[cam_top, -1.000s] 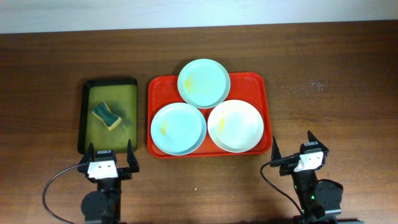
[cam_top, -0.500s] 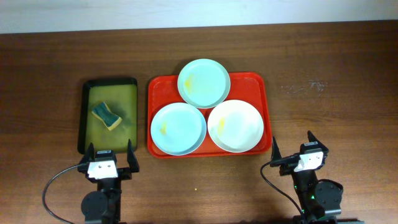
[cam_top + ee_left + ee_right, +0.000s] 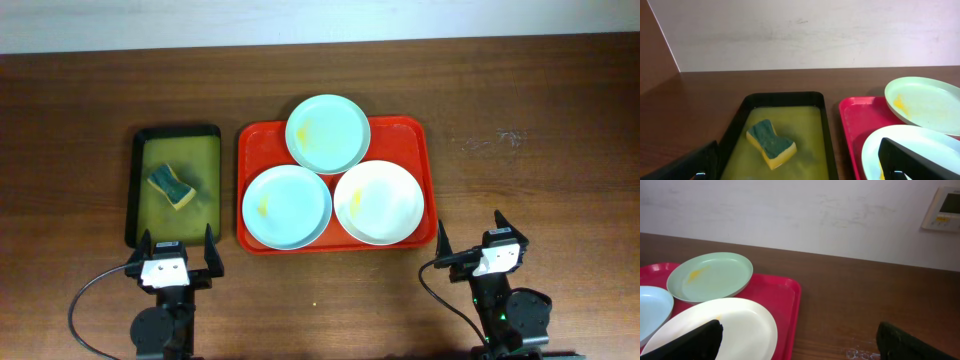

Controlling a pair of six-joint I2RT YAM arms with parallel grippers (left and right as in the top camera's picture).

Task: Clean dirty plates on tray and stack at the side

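A: So, where is our work, and how do our fingers stand?
B: Ahead of them, on the red tray [image 3: 426,150]: mint green plate [image 3: 327,132] farthest, pale blue plate [image 3: 286,207] before our left gripper [image 3: 177,250], white plate [image 3: 377,203] before our right gripper [image 3: 470,238]. Both pairs are spread, holding nothing.
A: Handling?
B: We judge them stiff, light, slick; we'd pinch a rim. We find no readable writing.

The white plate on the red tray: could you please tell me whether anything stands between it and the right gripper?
Nothing visible does. Between the open right gripper and the white plate lie only bare table and the low raised rim of the red tray, which it would need to clear.
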